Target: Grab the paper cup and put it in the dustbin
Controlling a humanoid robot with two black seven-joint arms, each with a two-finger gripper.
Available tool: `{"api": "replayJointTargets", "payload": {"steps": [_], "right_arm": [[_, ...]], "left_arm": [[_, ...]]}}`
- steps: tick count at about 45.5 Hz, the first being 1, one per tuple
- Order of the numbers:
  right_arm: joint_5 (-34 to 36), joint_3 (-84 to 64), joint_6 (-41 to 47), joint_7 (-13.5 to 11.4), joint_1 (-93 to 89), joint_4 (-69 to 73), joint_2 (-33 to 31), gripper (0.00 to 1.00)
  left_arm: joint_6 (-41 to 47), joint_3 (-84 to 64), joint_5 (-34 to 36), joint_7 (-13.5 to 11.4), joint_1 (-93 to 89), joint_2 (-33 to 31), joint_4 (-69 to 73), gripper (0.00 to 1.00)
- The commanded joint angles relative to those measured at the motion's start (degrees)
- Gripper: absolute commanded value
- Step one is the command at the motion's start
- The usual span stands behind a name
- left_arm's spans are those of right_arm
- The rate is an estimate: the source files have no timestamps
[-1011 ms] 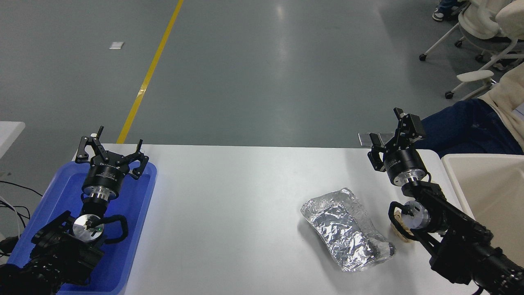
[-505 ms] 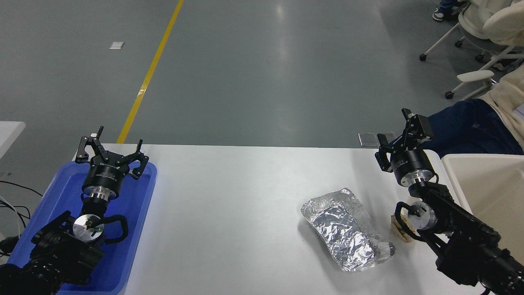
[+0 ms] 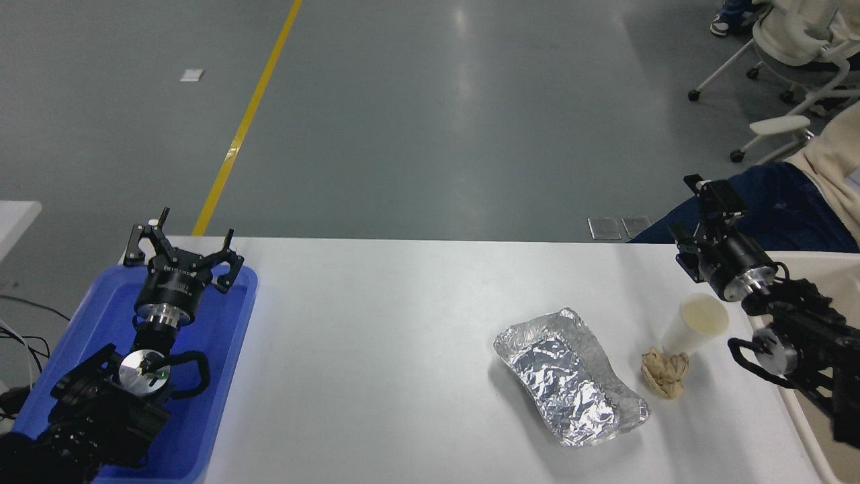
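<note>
The paper cup stands upright on the white table, its cream inside showing, just behind a crumpled tan paper ball. My right gripper hangs open and holds nothing, above the table's far right corner, a little behind and to the right of the cup. The dustbin is at the right edge, partly hidden by my right arm. At the lower left my left gripper is parked open over a blue tray.
A crinkled silver foil tray lies left of the paper ball. The blue tray sits at the table's left end. A person sits beyond the far right corner, near office chairs.
My right arm has swung to the right and back toward the dustbin. The paper cup, hidden behind that arm before, now shows. The left arm has not moved.
</note>
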Motion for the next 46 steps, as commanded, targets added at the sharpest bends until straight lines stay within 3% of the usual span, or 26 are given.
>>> {"api": "replayJointTargets", "payload": {"steps": [1, 10, 15, 22, 28, 40, 46], "right_arm": [[1.8, -40.3, 2.0, 0.0, 22.1, 1.6, -3.9, 1.0], [2.0, -73.7, 12.2, 0.1, 46.0, 10.1, -2.1, 1.0], [1.7, -77.5, 22.4, -0.1, 51.3, 12.5, -0.3, 1.0], [0.7, -83.9, 43.4, -0.3, 56.0, 12.2, 1.1, 1.0], [-1.6, -88.2, 43.8, -0.3, 58.4, 12.5, 3.5, 1.0], [-23.4, -84.7, 43.8, -2.0, 67.2, 17.6, 4.2, 1.0], [-25.4, -82.7, 43.8, -3.4, 71.3, 19.7, 4.6, 1.0]], "left_arm": [[0.0, 0.0, 0.0, 0.0, 0.0, 0.0, 0.0, 1.0], [0.0, 0.0, 0.0, 0.0, 0.0, 0.0, 0.0, 1.0], [0.0, 0.0, 0.0, 0.0, 0.0, 0.0, 0.0, 1.0], [0.0, 0.0, 0.0, 0.0, 0.1, 0.0, 0.0, 1.0], [0.0, 0.0, -0.1, 0.0, 0.1, 0.0, 0.0, 1.0], [0.0, 0.0, -0.1, 0.0, 0.1, 0.0, 0.0, 1.0], [0.0, 0.0, 0.0, 0.0, 0.1, 0.0, 0.0, 1.0]]}}
